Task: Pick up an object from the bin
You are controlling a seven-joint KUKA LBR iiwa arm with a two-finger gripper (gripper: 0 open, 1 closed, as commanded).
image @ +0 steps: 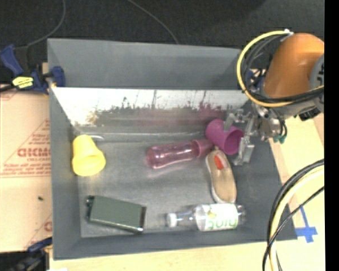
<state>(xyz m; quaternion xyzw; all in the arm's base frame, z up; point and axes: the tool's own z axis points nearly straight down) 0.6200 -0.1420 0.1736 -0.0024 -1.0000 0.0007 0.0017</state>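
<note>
Camera view is showing a grey bin (141, 66) on dark floor (101, 10), gripper (244, 137) hovering spread beside a tipped magenta cup (220, 134).

The right rim of the magenta plastic cup (220, 134), at the right side of the grey metal bin (65, 168), was covered by the metal gripper (246, 148), so contact between the two could not be judged. The gripper's upper part was hidden under the arm's rounded orange cover (291, 64). The green lettering on the clear plastic bottle (212, 218) by the near wall was too blurred to be read, and the red mark on the beige shoe-shaped object (221, 182) could not be identified.
</note>
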